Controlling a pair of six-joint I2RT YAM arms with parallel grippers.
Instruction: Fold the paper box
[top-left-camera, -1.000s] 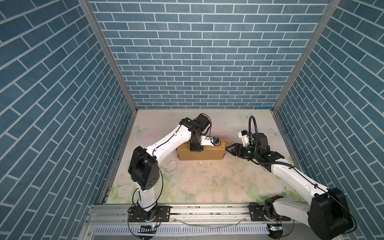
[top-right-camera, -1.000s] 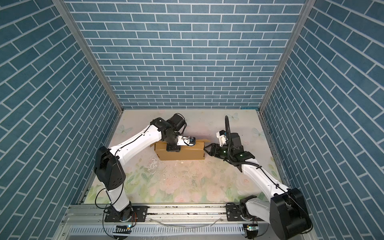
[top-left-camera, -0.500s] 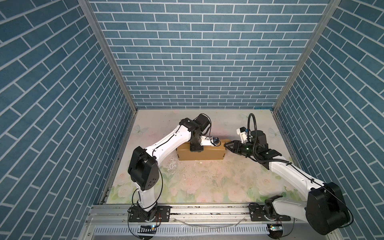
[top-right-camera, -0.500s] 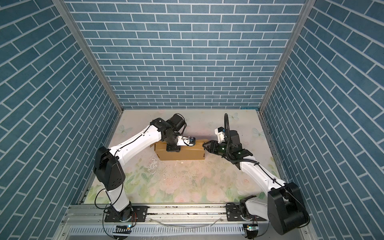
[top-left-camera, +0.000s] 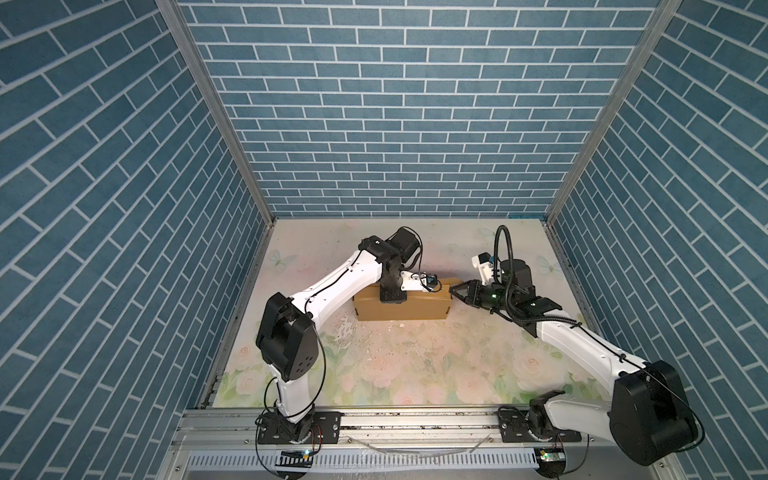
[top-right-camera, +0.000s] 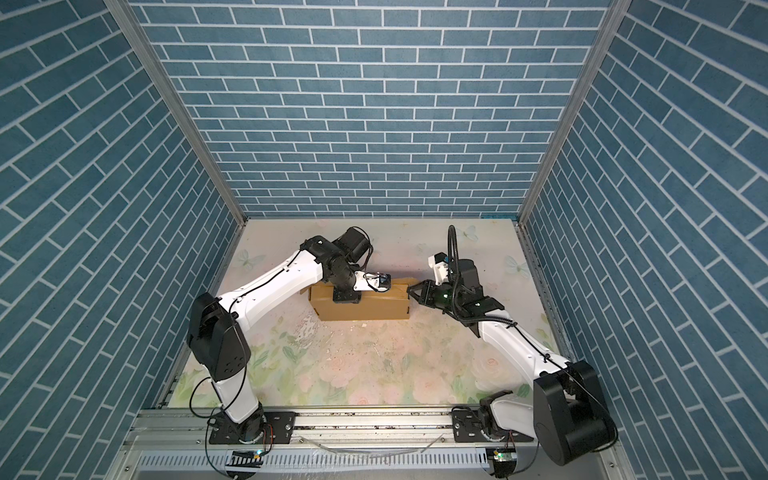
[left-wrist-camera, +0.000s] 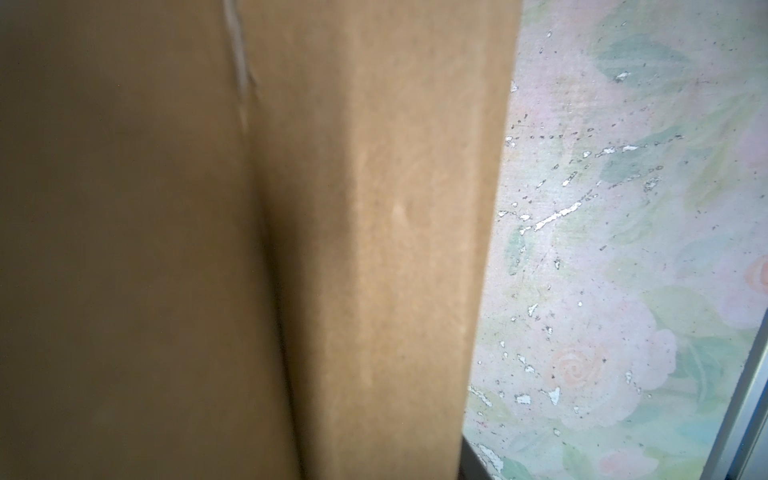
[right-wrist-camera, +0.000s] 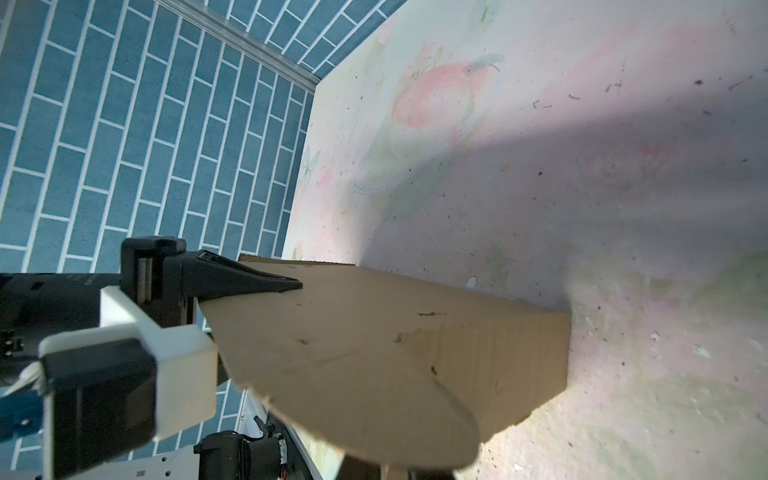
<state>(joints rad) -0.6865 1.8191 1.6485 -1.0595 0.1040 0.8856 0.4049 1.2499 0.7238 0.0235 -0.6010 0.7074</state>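
The paper box (top-left-camera: 403, 309) (top-right-camera: 365, 309) is a tan cardboard shape standing mid-table, its long front wall towards the rail. My left gripper (top-left-camera: 392, 298) (top-right-camera: 346, 300) points down over the front top edge, part open. Cardboard (left-wrist-camera: 374, 249) fills most of the left wrist view, with one dark finger (left-wrist-camera: 471, 463) beside it. My right gripper (top-left-camera: 454, 289) (top-right-camera: 409, 289) is at the box's upper right corner. In the right wrist view a rounded flap (right-wrist-camera: 374, 395) runs down into the right gripper (right-wrist-camera: 390, 471), which is shut on it.
A floral table cover (top-left-camera: 415, 374) with white scuffed patches lies under everything. Blue brick walls close in the left, right and back. An aluminium rail (top-left-camera: 415, 424) with both arm bases runs along the front edge.
My right gripper moved slightly at the box's right end and its jaws narrowed onto the flap. The left arm and the box stayed put.
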